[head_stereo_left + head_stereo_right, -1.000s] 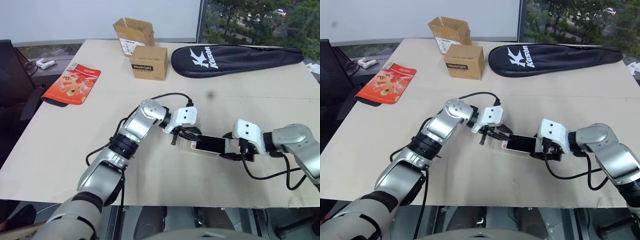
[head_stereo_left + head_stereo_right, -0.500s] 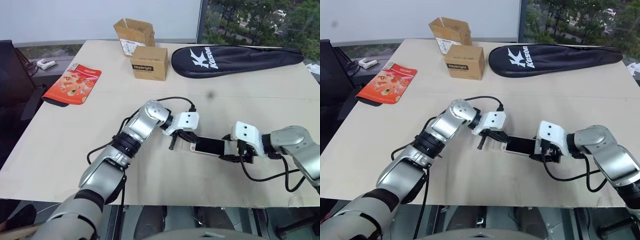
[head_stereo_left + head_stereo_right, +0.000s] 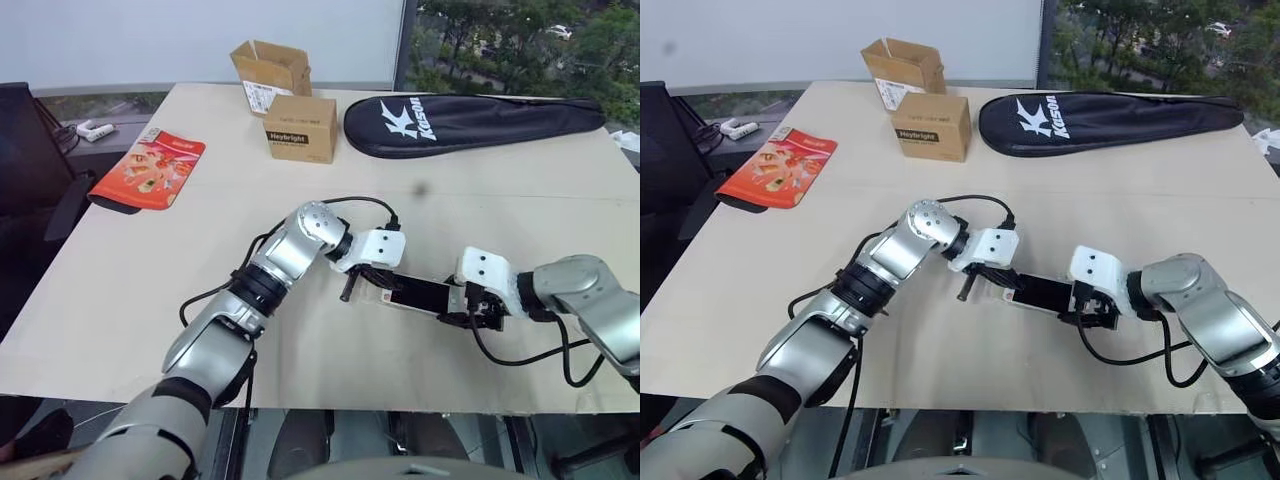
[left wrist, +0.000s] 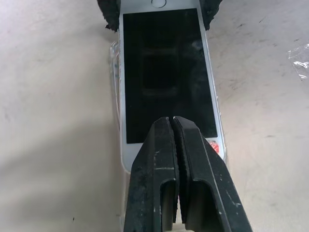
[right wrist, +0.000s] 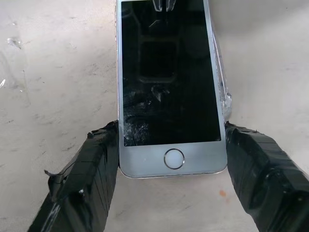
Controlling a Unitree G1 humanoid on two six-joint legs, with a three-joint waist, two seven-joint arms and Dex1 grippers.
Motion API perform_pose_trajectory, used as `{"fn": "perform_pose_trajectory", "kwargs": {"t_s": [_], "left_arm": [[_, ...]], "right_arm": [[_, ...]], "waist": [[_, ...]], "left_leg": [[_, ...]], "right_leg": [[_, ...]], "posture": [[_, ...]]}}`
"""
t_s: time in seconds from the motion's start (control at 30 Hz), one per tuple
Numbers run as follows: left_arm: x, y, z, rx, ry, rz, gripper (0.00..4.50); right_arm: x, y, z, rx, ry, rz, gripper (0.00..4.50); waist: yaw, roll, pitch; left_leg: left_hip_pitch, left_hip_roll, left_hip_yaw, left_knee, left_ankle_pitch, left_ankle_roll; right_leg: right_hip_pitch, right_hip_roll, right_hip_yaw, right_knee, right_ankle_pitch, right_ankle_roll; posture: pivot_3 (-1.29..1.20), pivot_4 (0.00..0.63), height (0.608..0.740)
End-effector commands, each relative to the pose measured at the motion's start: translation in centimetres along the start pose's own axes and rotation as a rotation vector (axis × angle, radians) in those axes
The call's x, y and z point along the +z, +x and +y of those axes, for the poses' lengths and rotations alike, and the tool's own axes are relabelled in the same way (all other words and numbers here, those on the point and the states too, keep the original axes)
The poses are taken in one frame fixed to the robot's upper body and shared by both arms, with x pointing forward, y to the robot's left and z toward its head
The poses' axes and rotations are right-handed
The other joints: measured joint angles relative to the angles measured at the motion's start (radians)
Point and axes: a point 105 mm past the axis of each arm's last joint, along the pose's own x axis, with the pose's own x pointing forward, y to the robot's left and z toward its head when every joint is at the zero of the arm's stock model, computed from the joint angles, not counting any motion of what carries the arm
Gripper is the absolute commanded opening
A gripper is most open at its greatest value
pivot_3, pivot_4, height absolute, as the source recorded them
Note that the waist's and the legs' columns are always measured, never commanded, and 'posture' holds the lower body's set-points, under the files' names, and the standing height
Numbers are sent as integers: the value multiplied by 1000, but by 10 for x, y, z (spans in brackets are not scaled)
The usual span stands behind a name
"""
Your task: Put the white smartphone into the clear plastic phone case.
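Left wrist view gives you the clearest read: the left gripper [image 4: 174, 126] has its two fingers pressed together, holding nothing, tips down on the near end of the white smartphone [image 4: 166, 72], right at the lower screen edge. Beyond those tips the phone runs straight away, and at its far end the right gripper [image 5: 171, 159] straddles the home-button end, jaws spread with one black pad against each long side. Whether it truly clamps or just brackets the phone, you can't tell for sure; the pads look touching.

The clear plastic phone case [image 4: 115, 92] sits under and around the phone, its glossy lip showing just beside the left long edge, crinkled along the other edge in the right wrist view. Both lie flat on the table [image 3: 150, 260], between the two grippers.

Step in hand looks like seating: the phone is over the shell, not yet in it, and you're pushing the end under the closed left tips down. Next move probably calls for firm downward pressure there while the right pads keep the far end from sliding. Watch that the phone doesn't skate out.
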Motion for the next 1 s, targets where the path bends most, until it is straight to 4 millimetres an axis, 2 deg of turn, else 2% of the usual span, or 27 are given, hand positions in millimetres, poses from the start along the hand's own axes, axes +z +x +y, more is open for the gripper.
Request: {"fn": "perform_pose_trajectory", "kwargs": {"t_s": [0.03,0.57,1.0], "left_arm": [[-14,13,-12,-57,-33,61,86],[-18,16,-23,-95,-85,72,86],[-30,19,-31,-180,-154,179,86]], "right_arm": [[-2,1,-5,-34,-7,34,2923],[-1,4,-7,-30,-50,74,2923],[6,1,-9,-41,-63,87,2923]], "waist": [[-1,0,-1],[-4,-1,-6],[-4,-2,-8]], "left_leg": [[0,0,0,0,0,0],[1,0,0,0,0,0],[1,0,-1,0,0,0]], "right_leg": [[0,0,0,0,0,0],[0,0,1,0,0,0],[0,0,1,0,-2,-4]], "posture": [[0,150,732],[0,150,732],[0,150,732]]}}
